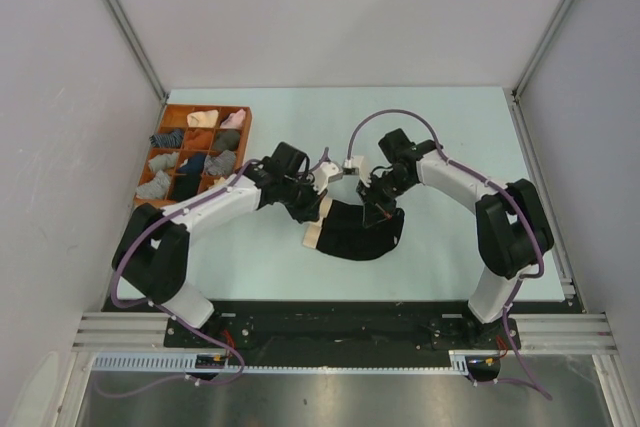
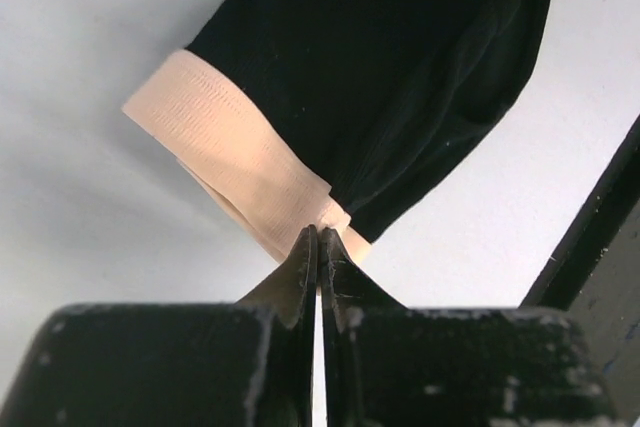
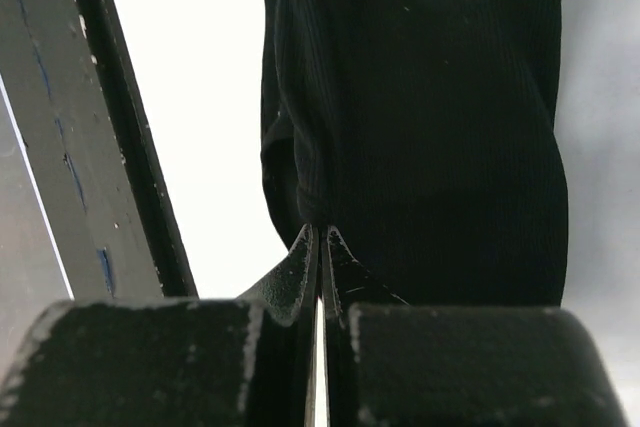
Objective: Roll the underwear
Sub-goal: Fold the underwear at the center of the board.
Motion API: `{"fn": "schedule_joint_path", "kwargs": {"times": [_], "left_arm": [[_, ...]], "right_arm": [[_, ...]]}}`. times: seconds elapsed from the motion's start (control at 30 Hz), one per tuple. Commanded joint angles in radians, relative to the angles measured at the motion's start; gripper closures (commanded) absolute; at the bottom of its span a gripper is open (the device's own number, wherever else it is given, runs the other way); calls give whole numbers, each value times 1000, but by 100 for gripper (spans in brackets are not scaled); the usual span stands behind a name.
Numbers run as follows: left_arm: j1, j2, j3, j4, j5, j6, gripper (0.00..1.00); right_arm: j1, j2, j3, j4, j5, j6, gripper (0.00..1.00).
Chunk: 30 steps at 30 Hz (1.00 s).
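Observation:
The underwear (image 1: pixel 355 230) is black fabric with a cream-beige waistband (image 1: pixel 314 230) and lies on the pale table in the middle. My left gripper (image 1: pixel 322 205) is shut on the waistband end at its left; the left wrist view shows the jaws pinched on the cream band (image 2: pixel 240 162) with the black cloth (image 2: pixel 400 77) beyond. My right gripper (image 1: pixel 380 209) is shut on the black fabric near its middle; the right wrist view shows the jaws closed on a fold of black cloth (image 3: pixel 430 117).
A wooden compartment tray (image 1: pixel 168 113) with several small rolled bundles stands at the back left. Vertical frame posts rise at the table's back corners. A metal rail runs along the near edge.

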Motion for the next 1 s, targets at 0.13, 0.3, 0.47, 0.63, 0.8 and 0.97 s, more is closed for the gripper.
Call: {"fn": "schedule_joint_path", "kwargs": {"times": [0.13, 0.3, 0.47, 0.63, 0.8, 0.97], "left_arm": [[-28, -32, -36, -15, -62, -73, 100], [-50, -14, -58, -9, -66, -90, 100], [-54, 12, -70, -9, -66, -105, 100], [-58, 54, -56, -21, -60, -114, 98], [-63, 91, -46, -48, -39, -126, 90], [-63, 71, -39, -59, -48, -146, 72]], "right_arm": [[41, -1, -15, -16, 18, -33, 100], [81, 16, -18, -30, 12, -47, 100], [94, 44, -19, -28, 24, -45, 100], [113, 82, -21, -38, 30, -50, 100], [137, 113, -21, -57, 33, -66, 100], [165, 128, -19, -122, -11, -128, 82]]}}
